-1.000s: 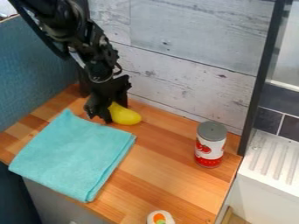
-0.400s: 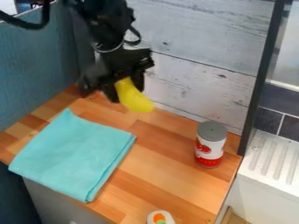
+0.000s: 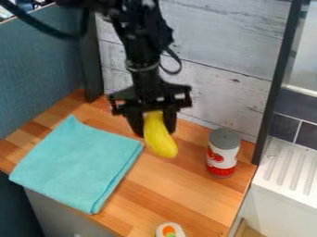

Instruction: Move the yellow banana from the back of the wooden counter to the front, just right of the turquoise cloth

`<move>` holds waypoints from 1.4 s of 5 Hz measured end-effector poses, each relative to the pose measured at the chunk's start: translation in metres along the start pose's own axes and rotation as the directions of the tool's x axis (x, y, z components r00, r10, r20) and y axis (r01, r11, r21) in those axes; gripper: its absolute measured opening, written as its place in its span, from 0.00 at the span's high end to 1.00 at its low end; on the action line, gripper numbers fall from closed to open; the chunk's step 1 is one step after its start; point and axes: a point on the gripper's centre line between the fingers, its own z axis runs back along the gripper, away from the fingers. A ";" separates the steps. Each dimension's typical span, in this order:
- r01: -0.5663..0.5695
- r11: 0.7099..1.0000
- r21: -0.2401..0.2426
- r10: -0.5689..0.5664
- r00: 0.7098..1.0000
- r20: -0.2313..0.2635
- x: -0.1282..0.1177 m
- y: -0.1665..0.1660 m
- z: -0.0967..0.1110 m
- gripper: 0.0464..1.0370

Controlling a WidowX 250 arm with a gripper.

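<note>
From where I'm standing, the black gripper (image 3: 153,128) is pinching the upper end of a long yellow object (image 3: 161,139), one finger pressing on either side. The yellow object is hanging, lower end tipping slightly right, over the wooden counter (image 3: 167,185). In view, it is showing between the folded turquoise cloth (image 3: 77,162) and an upright can (image 3: 223,155) with a grey top.

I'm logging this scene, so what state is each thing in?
Black two-finger gripper: closed on the smooth yellow object.
Yellow object: held, free end pointing down.
Turquoise fabric cloth: folded, lying flat.
Red-and-white cylindrical can: upright, grey top in place.
White, orange-marked item: resting on the wooden counter.
</note>
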 end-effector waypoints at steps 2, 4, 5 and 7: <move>0.195 0.979 0.051 -0.182 0.963 -0.198 -0.023 0.009 -0.029 0.42; 0.280 0.958 0.057 -0.247 0.914 -0.323 -0.051 0.010 -0.048 0.42; 0.324 0.945 0.044 -0.287 0.887 -0.362 -0.057 0.010 -0.058 0.42; 0.404 0.912 0.077 -0.356 0.868 -0.346 -0.058 0.019 -0.074 0.44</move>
